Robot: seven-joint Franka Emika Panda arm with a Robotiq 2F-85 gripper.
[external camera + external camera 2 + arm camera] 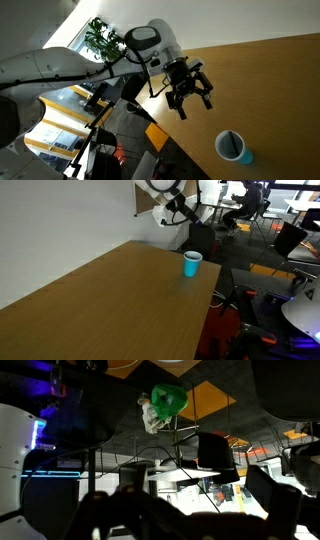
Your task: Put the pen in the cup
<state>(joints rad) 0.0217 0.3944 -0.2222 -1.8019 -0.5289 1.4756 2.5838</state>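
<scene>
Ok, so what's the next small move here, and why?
Probably lower the gripper toward the table and tip the wrist down. It hangs open and empty, apart from the cup, and the wrist view faces the room, not the table. A dark pen shows in the cup in one outside view.

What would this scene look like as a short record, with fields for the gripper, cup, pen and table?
gripper: in the air, fingers spread, nothing seen between them
cup: light blue, whitish inside, upright on the table, apart from the gripper
pen: dark, standing in the cup
table: wooden, cup near its edge
wrist view: faces the room, not the table
</scene>
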